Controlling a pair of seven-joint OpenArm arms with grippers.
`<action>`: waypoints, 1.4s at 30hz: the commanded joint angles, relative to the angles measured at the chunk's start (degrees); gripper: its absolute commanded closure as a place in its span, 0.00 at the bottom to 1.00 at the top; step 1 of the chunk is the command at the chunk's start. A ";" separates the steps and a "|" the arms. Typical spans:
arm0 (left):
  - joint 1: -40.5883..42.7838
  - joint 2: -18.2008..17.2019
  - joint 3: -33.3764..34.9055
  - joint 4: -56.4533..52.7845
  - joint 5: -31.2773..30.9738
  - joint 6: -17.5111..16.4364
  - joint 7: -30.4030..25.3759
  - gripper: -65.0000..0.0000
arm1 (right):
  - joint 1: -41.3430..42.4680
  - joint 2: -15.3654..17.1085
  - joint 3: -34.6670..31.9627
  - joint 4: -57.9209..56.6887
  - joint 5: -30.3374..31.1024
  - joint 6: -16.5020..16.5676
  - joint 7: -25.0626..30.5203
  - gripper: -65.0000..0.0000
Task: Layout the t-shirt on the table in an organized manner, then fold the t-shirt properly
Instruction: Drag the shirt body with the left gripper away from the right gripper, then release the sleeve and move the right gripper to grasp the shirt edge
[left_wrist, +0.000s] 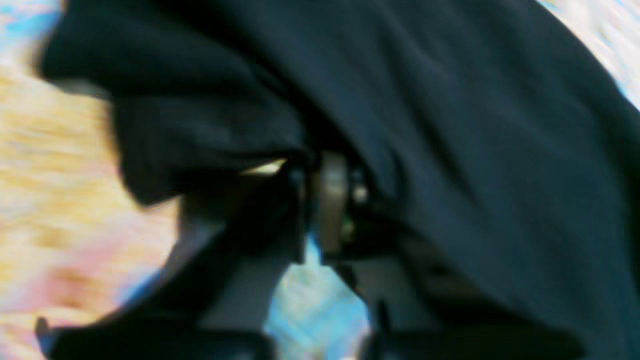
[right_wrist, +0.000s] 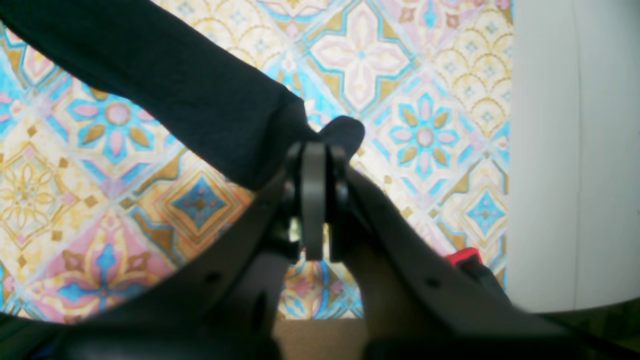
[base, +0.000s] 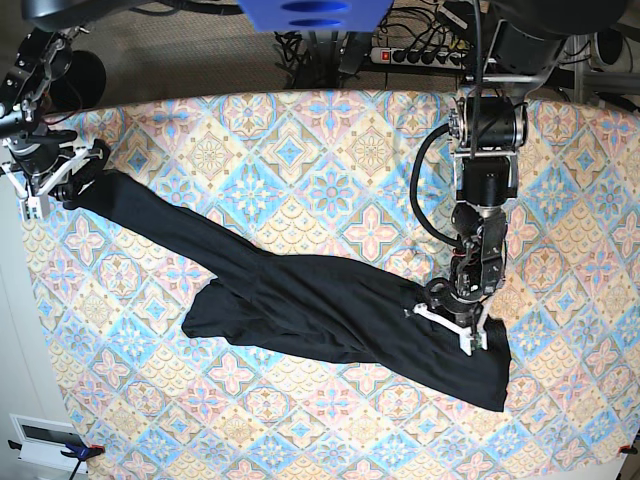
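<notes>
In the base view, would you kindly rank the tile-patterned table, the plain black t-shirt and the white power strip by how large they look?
1. The tile-patterned table looks largest, filling most of the view.
2. The plain black t-shirt comes next, stretched diagonally across it.
3. The white power strip at the top edge looks smallest, though it lies off the table, so its distance is unsure.

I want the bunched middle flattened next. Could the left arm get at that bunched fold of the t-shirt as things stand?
Probably not straight away: the left gripper is shut on the t-shirt near its far end. Nothing blocks the fold, but it must release first.
</notes>
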 joint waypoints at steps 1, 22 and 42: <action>-0.53 0.30 0.16 2.65 -0.33 -0.15 0.85 1.00 | 0.38 1.16 0.63 1.04 0.62 -0.08 1.11 1.00; 32.61 -18.87 -11.09 64.98 -19.14 -0.50 26.17 1.00 | 0.46 1.16 0.19 0.60 0.36 -0.08 1.11 1.00; 42.90 -30.29 -27.97 62.51 -23.80 -6.31 26.96 1.00 | -1.82 1.25 -1.22 1.13 0.62 -0.08 1.11 1.00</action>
